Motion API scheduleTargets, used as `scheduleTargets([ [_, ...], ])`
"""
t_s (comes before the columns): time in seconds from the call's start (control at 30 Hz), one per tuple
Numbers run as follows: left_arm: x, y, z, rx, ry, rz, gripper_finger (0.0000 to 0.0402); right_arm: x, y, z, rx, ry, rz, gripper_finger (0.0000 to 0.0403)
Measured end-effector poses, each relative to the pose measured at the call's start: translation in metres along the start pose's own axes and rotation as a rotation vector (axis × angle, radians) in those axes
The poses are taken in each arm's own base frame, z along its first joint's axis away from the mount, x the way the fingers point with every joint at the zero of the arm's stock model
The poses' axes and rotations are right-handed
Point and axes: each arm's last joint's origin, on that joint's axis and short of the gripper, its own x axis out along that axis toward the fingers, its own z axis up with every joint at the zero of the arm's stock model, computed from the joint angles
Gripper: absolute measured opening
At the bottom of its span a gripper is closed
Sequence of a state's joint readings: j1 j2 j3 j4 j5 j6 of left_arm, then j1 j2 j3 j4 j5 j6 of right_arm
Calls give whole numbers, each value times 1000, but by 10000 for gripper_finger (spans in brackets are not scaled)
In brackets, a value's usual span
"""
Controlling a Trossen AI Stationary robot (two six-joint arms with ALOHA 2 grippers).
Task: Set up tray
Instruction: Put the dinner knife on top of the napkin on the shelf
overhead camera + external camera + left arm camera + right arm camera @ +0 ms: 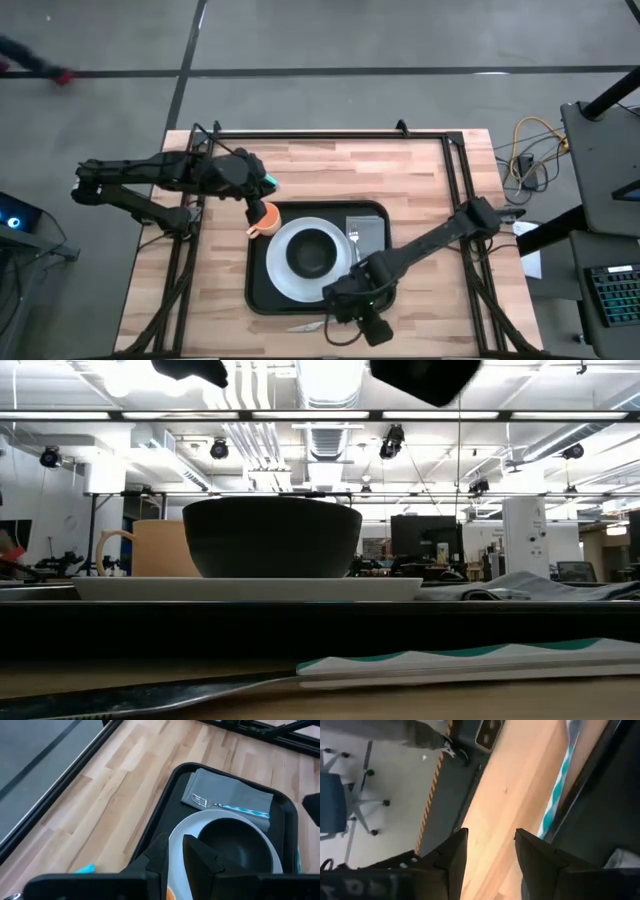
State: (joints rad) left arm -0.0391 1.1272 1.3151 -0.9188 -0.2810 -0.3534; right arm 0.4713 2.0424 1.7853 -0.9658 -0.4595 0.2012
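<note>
Tray [262, 292] first: seen from above, the big black tray lies in the middle of the wooden surface [420, 190], toward the near edge. On it sits a round white plate [282, 268] with a small black bowl [312, 254] inside it, and a grey napkin [370, 229] with a fork [353, 240] beside the plate. An orange cup [264, 216] stands at the tray's far left corner, right under the left tool [262, 192]. The right tool [345, 305] hangs over the tray's near rim, close to a knife [308, 325] that lies on the wood just off the tray. From table height, the bowl [272, 537] sits on the plate [245, 588], the cup [150, 548] stands behind on the left, and the knife [150, 695] lies in front. In the left wrist view, the left tool [176, 857] has its two fingers almost together with nothing between them, above the plate [182, 832] and tray [165, 800]. In the right wrist view, the right tool [490, 852] has its fingers partly open over the wood, holding nothing.
</note>
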Motion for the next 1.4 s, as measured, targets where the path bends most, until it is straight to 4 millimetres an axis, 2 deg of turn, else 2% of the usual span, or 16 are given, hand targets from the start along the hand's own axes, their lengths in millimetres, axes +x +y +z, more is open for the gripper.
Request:
scheduleTargets([
  [0.13,5,-2,0,4,23,-13,38,3,-4,15,7,-71,-128,144],
  [0.23,8,-3,-1,7,37,-10,38,13,-9,31,8,-92,-144,137],
  [0.37,6,-2,-2,13,48,-7,38,36,-17,49,15,-90,-158,129],
  [0.53,-4,2,-5,8,42,-4,38,68,-24,58,37,-43,-166,123],
  [0.77,-15,6,-6,-2,11,-16,38,94,-34,56,104,4,-217,131],
  [1.0,-19,7,-6,-5,5,-18,38,101,-43,52,96,3,-344,139],
  [1.4,-19,9,-9,5,38,-6,38,115,-46,44,129,13,-359,123],
])
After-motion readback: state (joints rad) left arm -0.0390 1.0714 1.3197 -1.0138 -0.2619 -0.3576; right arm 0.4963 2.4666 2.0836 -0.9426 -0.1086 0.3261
